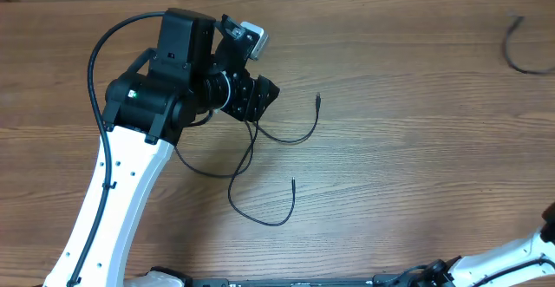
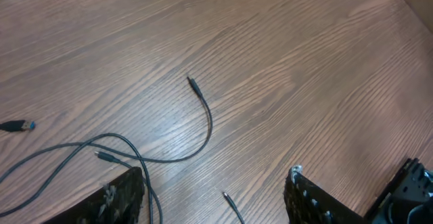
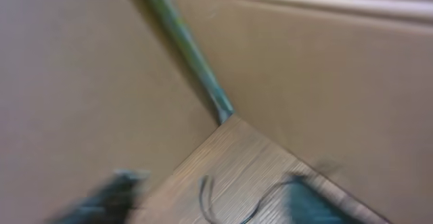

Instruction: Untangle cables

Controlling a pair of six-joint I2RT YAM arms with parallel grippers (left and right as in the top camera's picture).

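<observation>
Several thin black cables (image 1: 260,135) lie loosely crossed on the wooden table, just below my left gripper (image 1: 253,96). One strand curves right to a small plug (image 1: 318,98). Another loops down to a plug end (image 1: 293,181). In the left wrist view my left gripper (image 2: 216,200) is open and empty above the table. A cable tip (image 2: 226,196) lies between its fingers, and a strand passes by the left finger. A further strand ends in a plug (image 2: 191,80). The right wrist view is blurred; my right gripper (image 3: 210,204) looks open over a table corner with a cable (image 3: 203,193) there.
A separate black cable (image 1: 519,55) lies at the far right edge of the table. A blue-tipped plug (image 2: 21,125) lies at the left in the left wrist view. Brown cardboard walls (image 3: 325,82) stand behind the table corner. The right arm (image 1: 512,257) sits at the bottom right.
</observation>
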